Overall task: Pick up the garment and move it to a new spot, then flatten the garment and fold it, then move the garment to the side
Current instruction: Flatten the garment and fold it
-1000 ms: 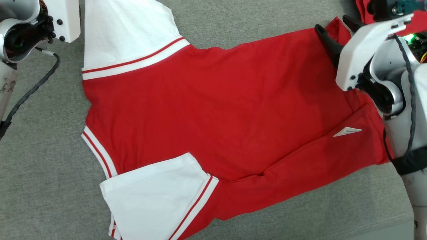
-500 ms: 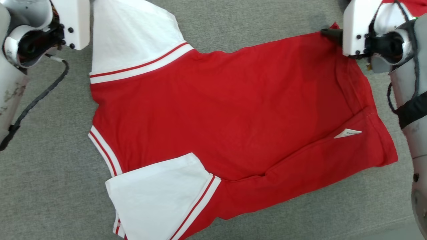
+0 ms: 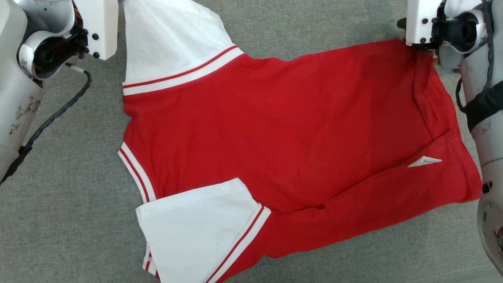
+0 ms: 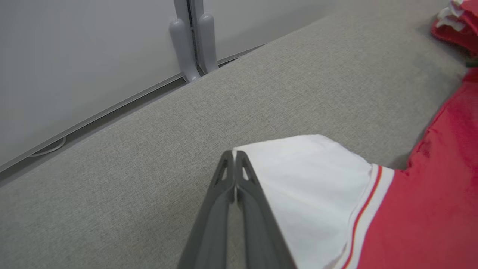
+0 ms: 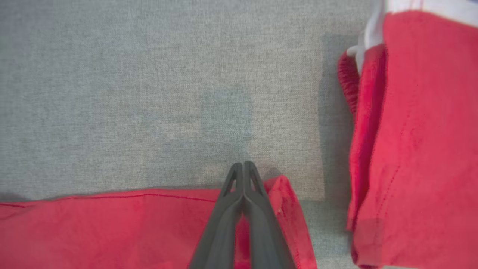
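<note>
Left gripper (image 4: 234,155) pinches the garment (image 3: 275,129) at its white sleeve (image 4: 310,179) corner, right gripper (image 5: 243,166) clamps the red hem (image 5: 112,198); open grey surface (image 5: 130,93) beyond.

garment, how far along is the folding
Done: garment lies flat on the grey surface, near edge already folded in. In hand: left gripper pinches the far white sleeve, right gripper the far hem corner, both shut. Left: fold that side over, then move it aside.
</note>
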Robot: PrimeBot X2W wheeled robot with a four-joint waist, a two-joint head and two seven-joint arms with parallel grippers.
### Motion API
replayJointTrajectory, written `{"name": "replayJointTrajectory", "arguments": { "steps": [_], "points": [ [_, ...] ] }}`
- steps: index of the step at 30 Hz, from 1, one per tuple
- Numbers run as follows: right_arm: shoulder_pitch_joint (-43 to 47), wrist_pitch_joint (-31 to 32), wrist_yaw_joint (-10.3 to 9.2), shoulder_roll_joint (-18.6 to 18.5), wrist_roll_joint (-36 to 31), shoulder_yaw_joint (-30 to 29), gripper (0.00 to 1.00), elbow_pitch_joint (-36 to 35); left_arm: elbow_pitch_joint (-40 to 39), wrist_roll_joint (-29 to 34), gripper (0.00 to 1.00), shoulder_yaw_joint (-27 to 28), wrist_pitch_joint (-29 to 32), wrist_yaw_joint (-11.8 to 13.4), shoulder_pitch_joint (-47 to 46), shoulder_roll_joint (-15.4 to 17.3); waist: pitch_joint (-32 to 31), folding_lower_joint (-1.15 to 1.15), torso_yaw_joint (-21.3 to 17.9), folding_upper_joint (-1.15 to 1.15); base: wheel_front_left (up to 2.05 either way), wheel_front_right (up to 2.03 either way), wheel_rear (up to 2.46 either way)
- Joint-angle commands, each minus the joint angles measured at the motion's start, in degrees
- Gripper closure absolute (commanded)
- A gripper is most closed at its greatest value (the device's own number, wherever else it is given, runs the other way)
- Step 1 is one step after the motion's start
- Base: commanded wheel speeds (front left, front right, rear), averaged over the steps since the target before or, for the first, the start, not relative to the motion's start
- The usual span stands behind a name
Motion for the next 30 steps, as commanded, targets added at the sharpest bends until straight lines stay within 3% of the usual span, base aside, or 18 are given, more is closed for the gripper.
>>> {"name": "replayJointTrajectory", "arguments": {
  "steps": [1, 9, 10, 11, 17, 18, 19, 30],
  "points": [
    [-0.71, -0.99, -0.14, 0.15, -0.73, -0.20, 1.00, 0.10, -0.02, 0.07, 1.00, -0.31, -0.79, 0.00, -0.48, 0.36, -0.16, 0.00, -0.09, 0.00, 0.00, 0.00, 0.00],
    [-2.41, -2.01, -0.14, -0.36, -1.50, -1.80, 1.00, 1.26, 0.11, -1.01, 1.00, -1.52, -3.04, -0.01, -1.72, 1.44, -0.88, 0.00, -0.34, 0.00, 0.00, 0.00, 0.00],
    [-2.60, -1.73, -0.14, -0.36, -1.77, -2.51, 0.87, 1.76, 0.23, -1.27, 1.00, -1.78, -3.08, -0.01, -1.73, 1.48, -0.95, 0.00, -0.29, 0.00, 0.00, 0.00, 0.00],
    [-2.72, -1.16, -0.14, -0.28, -2.23, -3.03, 0.00, 2.47, 0.26, -1.48, 1.00, -1.98, -3.02, -0.01, -1.92, 1.43, -0.92, 0.00, -0.16, 0.00, 0.00, 0.00, 0.00],
    [-3.11, 2.49, -0.14, -0.14, -5.51, -9.00, 0.00, 6.14, 0.15, -2.38, 1.00, -3.93, -3.36, -0.01, -2.87, 0.38, -0.05, 0.00, 1.65, 0.00, 0.00, 0.00, 0.00],
    [-3.12, 2.87, -0.14, 0.15, -6.24, -9.93, 0.44, 6.47, 0.19, -2.55, 1.00, -4.29, -3.51, -0.01, -2.94, 0.24, 0.08, 0.00, 1.89, 0.00, 0.00, 0.00, 0.00],
    [-3.26, 3.16, -0.14, 0.30, -6.82, -10.74, 1.00, 6.46, 0.14, -2.74, 1.00, -4.64, -3.58, -0.01, -3.13, 0.02, 0.26, 0.00, 2.18, 0.00, 0.00, 0.00, 0.00],
    [-6.18, 1.56, -0.14, 2.71, -12.18, -15.10, 1.00, 4.48, 1.34, -4.10, 1.00, -6.95, -8.37, -0.01, -4.55, 1.34, -0.41, 0.00, 2.01, 0.00, 0.00, 0.00, 0.00]
  ]
}}
